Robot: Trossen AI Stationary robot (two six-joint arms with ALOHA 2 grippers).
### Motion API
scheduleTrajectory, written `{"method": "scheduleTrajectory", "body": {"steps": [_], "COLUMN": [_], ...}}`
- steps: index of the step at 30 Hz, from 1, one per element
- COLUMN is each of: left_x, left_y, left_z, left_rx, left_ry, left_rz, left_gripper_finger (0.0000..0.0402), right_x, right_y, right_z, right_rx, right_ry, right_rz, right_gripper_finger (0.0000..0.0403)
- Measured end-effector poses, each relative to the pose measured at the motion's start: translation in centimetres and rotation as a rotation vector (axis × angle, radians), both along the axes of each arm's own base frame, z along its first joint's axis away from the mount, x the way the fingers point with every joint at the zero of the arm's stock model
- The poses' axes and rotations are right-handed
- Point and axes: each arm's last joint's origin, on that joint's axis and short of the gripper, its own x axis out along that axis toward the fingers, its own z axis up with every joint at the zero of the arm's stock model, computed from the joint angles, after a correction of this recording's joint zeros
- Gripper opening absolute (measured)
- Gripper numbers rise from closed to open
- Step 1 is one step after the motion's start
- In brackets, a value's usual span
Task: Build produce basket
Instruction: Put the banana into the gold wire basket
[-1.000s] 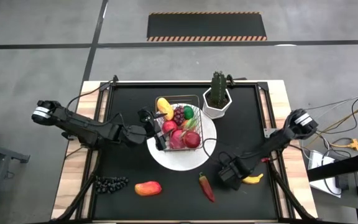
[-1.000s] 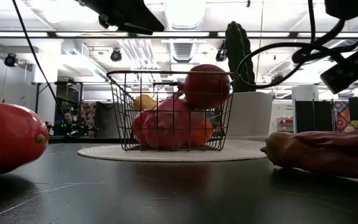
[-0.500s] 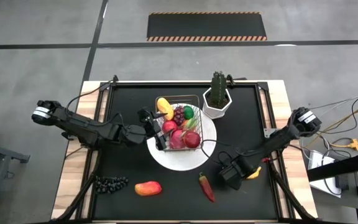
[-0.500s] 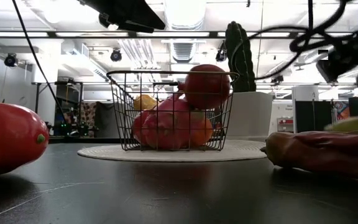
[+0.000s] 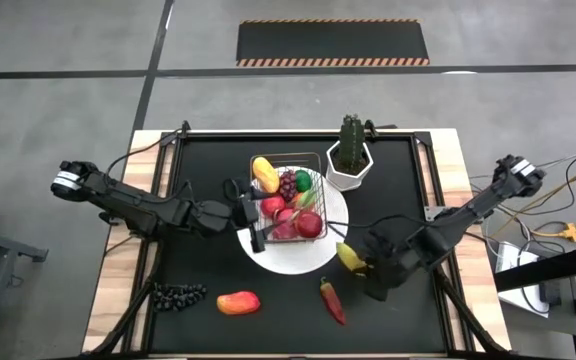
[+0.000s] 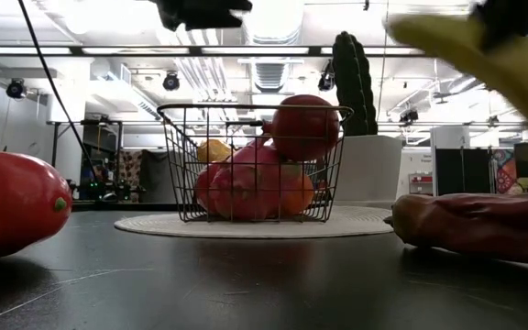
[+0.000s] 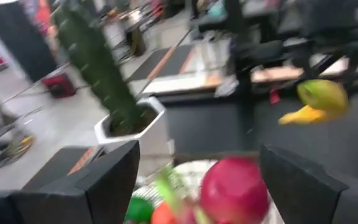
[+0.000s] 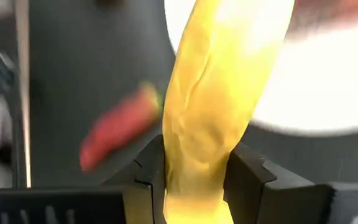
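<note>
The wire basket [image 5: 288,188] stands on a round white plate [image 5: 308,262] and holds several pieces of produce, among them a red apple [image 6: 305,126]. My right gripper [image 5: 364,264] hangs over the table just right of the plate, shut on a yellow banana [image 5: 348,257]. My left gripper [image 5: 255,222] hovers open at the basket's left side, nothing between its fingers [image 7: 107,180]. A red chili [image 5: 333,301], a mango [image 5: 238,302] and dark grapes [image 5: 178,294] lie on the black mat near the front edge. My right gripper pinches the banana between its two fingers [image 8: 146,169], which lie across it, on its two sides near one end [image 8: 194,163]. The fingers slant down from the table's right side. The banana is lifted clear and sticks out past the fingertips toward the plate.
A green cactus in a white pot [image 5: 350,160] stands right behind the basket at the far right of the plate. The chili [image 8: 120,127] lies below and beside the held banana. Bare black mat lies left of the plate and along the far edge.
My right gripper has taken the banana from the mat near the table's right edge, lifted it clear and turned. It has carried it up and left toward the plate. The left arm has moved a little at the basket's left side.
</note>
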Motion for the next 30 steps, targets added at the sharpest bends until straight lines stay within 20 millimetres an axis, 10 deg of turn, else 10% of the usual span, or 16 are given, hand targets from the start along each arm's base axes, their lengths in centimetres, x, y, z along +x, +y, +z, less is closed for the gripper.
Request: {"method": "scheduleTrajectory", "body": {"steps": [15,30], "left_x": [2.5,7.6], "left_y": [-1.8,-3.9], "left_z": [-0.1,-4.2], "left_rx": [-0.087,-0.157], "left_ry": [-0.190,-0.295], "left_rz": [-0.401,-0.612], "left_gripper_finger": [0.0305,0.0304], "right_x": [3.0,5.0], "right_y": [1.4,0.1], "right_z": [2.2,2.1], "right_rx": [-0.312,-0.314], "right_ry": [-0.902,-0.972], "right_rz": [0.225,0.124], "right_gripper_finger": [0.0108,0.0108]}}
